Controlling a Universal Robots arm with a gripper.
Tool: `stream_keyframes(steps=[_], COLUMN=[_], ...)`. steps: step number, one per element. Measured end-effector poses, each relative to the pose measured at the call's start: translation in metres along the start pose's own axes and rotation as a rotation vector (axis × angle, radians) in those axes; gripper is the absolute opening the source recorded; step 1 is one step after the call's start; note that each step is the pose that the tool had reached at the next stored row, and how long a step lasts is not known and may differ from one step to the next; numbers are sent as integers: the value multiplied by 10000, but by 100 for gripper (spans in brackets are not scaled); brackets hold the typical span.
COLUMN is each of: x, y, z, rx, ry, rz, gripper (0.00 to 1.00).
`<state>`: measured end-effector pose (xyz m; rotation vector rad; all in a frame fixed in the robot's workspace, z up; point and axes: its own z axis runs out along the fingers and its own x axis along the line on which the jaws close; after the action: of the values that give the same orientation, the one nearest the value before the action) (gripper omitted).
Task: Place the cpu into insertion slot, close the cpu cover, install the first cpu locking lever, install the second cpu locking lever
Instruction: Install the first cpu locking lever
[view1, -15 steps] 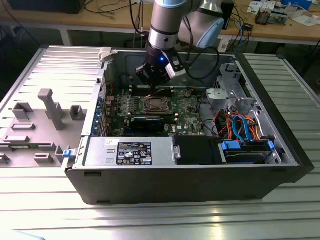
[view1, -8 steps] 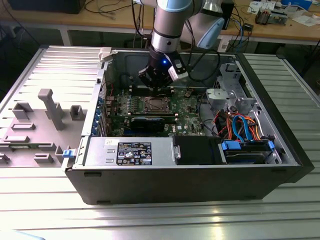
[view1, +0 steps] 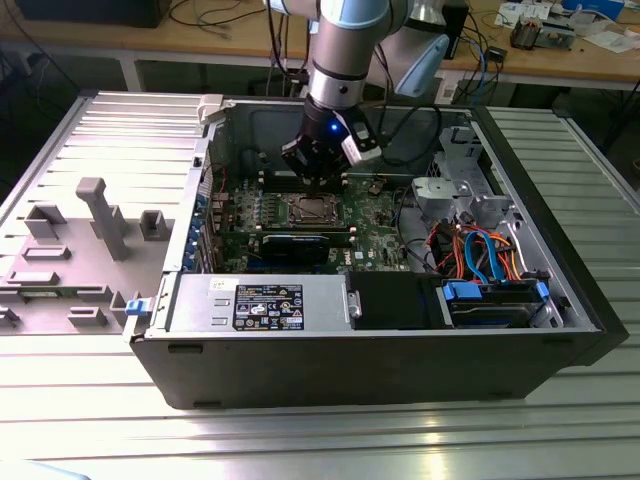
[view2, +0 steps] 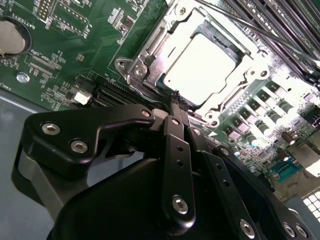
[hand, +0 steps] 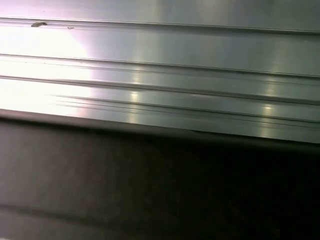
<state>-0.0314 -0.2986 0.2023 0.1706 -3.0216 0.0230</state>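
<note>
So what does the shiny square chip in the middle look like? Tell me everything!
The cpu is a flat square chip with a pale, silvery metal top that glares in the light. It lies level in the insertion slot on the green board. The cpu cover, a thin metal frame, lies around its edges, so the top shows through the cut-out. The black claw sits beside its corner with fingers together, not holding it.
</note>
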Motion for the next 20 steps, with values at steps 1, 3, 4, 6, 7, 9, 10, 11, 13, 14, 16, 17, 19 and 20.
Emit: stream_keyframes(steps=[1, 3, 4, 6, 7, 9, 10, 11, 13, 14, 16, 17, 19, 20], x=[-9, -31, -47, -87, -105, -130, -139, -142, -157, -156, -147, -142, -134, -133], y=[-1, -4, -5, -6, -4, 2, 9, 17, 53, 67, 69, 68, 67, 61], z=[3, 8, 11, 14, 13, 9, 3, 0, 9, -2, -83, -119, -189, -194], rx=[14, 38, 49, 66, 73, 78, 90, 98, 90, 96, 105, 105, 108, 106], ry=[3, 6, 6, 5, 6, 14, 20, 21, -4, -1, 4, 4, 5, 4], rz=[1, 0, -2, -11, -18, -32, -49, -61, -107, -115, -113, -113, -113, -114], gripper=[11, 11, 11, 11, 11, 11, 11, 11, 11, 11, 11, 11, 11, 11])
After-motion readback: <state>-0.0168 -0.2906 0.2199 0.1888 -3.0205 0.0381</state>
